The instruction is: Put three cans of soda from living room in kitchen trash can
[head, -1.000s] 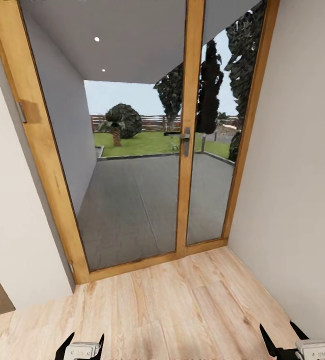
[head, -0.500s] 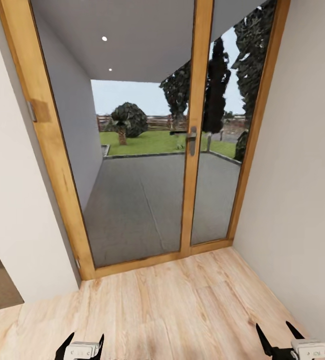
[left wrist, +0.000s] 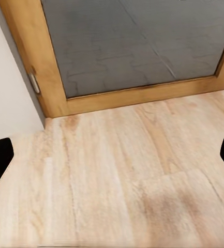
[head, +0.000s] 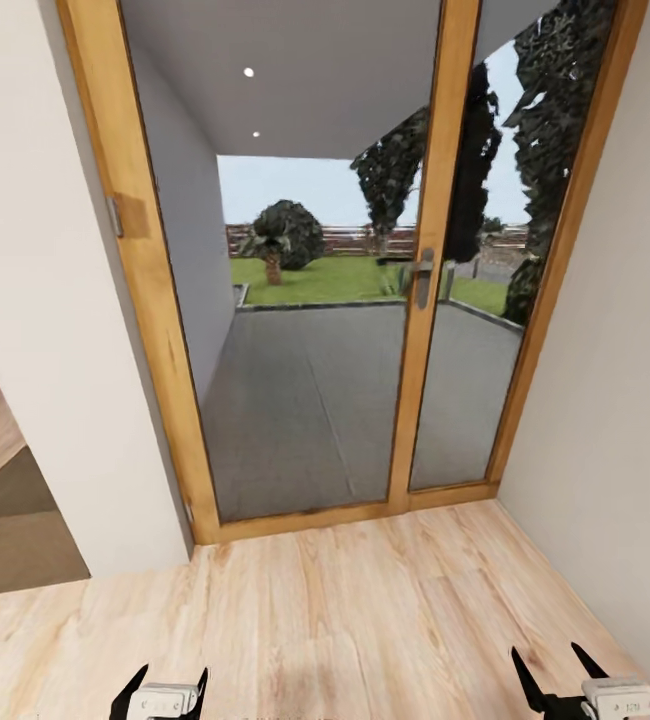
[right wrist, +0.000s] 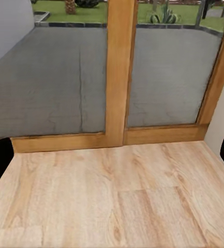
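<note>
Living room plank floor point(head: 365, 610) runs to one glass double door point(head: 315, 300); two grippers, left point(head: 162, 690) and right point(head: 560, 680), spread wide, empty; head view alone shows door handle point(head: 422, 275).

Both pincers (left point(head: 161, 690), right point(head: 562, 678)) cut off by the head view's bottom edge

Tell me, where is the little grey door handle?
In the head view, the small grey metal door handle sits right of centre on the wooden middle post of the glass door, above the light wood floor.
</note>
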You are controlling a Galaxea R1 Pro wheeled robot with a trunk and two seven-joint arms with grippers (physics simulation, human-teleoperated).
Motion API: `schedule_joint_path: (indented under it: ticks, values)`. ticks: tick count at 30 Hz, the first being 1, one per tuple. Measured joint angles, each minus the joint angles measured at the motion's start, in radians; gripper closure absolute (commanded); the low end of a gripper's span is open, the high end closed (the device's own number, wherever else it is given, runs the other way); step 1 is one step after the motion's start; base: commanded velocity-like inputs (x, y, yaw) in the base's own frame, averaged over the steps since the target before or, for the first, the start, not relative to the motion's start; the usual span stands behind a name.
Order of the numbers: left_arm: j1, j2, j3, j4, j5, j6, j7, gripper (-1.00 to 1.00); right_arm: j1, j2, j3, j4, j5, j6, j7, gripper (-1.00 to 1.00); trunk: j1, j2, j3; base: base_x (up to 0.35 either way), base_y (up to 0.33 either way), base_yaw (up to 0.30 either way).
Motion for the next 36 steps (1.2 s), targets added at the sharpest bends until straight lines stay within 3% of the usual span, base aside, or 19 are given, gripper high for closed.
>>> schedule_joint_path:
  ticks: [36]
  values:
    - [0.000,0.000,-0.002,-0.001,0.000,0.001,-0.008,-1.00,0.000,0.000,0.003,0.002,0.000,0.000,0.001,-1.00,0.000,0.000,-0.033,-0.080,0.304,0.145]
